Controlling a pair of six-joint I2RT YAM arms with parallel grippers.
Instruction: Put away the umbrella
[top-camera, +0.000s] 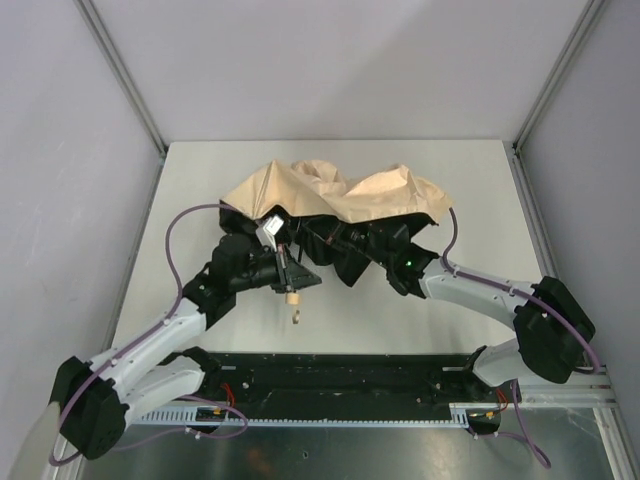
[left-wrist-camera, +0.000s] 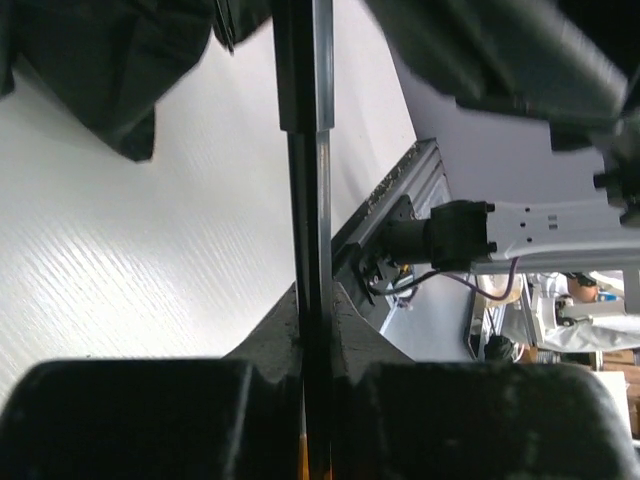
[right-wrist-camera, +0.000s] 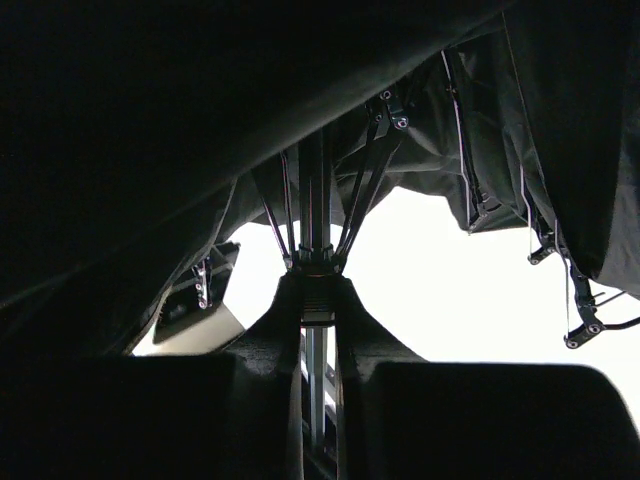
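The umbrella (top-camera: 340, 190) lies partly collapsed at the table's middle back, beige fabric on top and black underside below. Its pale handle (top-camera: 292, 297) points toward the near edge, with the wrist loop (top-camera: 297, 318) beyond it. My left gripper (top-camera: 284, 266) is shut on the thin black shaft (left-wrist-camera: 310, 180) just above the handle; in the left wrist view the gripper (left-wrist-camera: 312, 305) clamps it on both sides. My right gripper (top-camera: 388, 252) is under the canopy. In the right wrist view the gripper (right-wrist-camera: 318, 295) is shut on the runner (right-wrist-camera: 317, 272), where the black ribs (right-wrist-camera: 365, 180) meet the shaft.
The white table (top-camera: 200, 200) has grey walls on the left, back and right. A black and metal rail (top-camera: 340, 385) with the arm bases runs along the near edge. Purple cables loop off both arms. Dark canopy fabric (right-wrist-camera: 150, 120) hangs over the right wrist camera.
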